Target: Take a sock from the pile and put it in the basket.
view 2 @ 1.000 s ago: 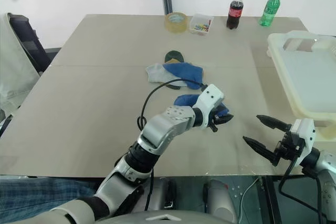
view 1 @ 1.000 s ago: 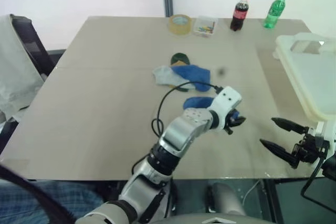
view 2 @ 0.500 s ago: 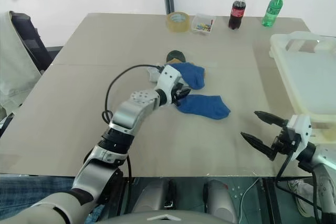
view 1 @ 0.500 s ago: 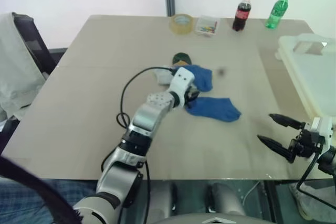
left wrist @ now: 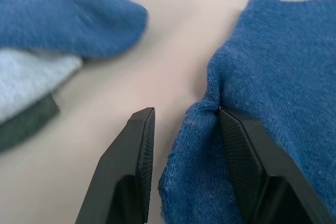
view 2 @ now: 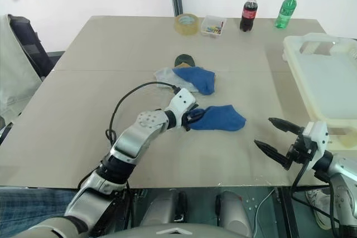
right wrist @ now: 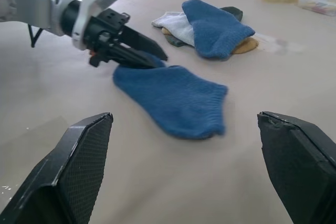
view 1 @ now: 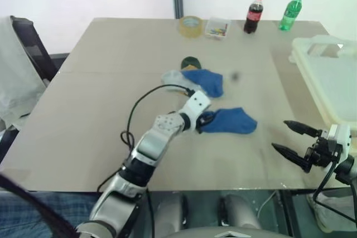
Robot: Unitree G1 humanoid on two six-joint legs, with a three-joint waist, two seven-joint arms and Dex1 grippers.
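Left gripper point(view 1: 204, 121) fingers part-open, straddling the near edge of the lone blue sock point(view 1: 231, 120); sock's length runs toward the basket point(view 1: 329, 85). Right gripper point(view 1: 292, 140) fingers spread wide, empty, nearer the basket.

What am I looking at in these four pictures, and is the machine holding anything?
A two-armed humanoid robot stands at a table. Two pictures come from cameras in its head, two from its wrists. The left gripper has its fingers around the edge of a blue sock lying flat apart from the pile; whether they pinch it, I cannot tell. The right gripper hangs open near the table's edge. The basket sits at the right. Tape, a small box and two bottles stand at the far edge.
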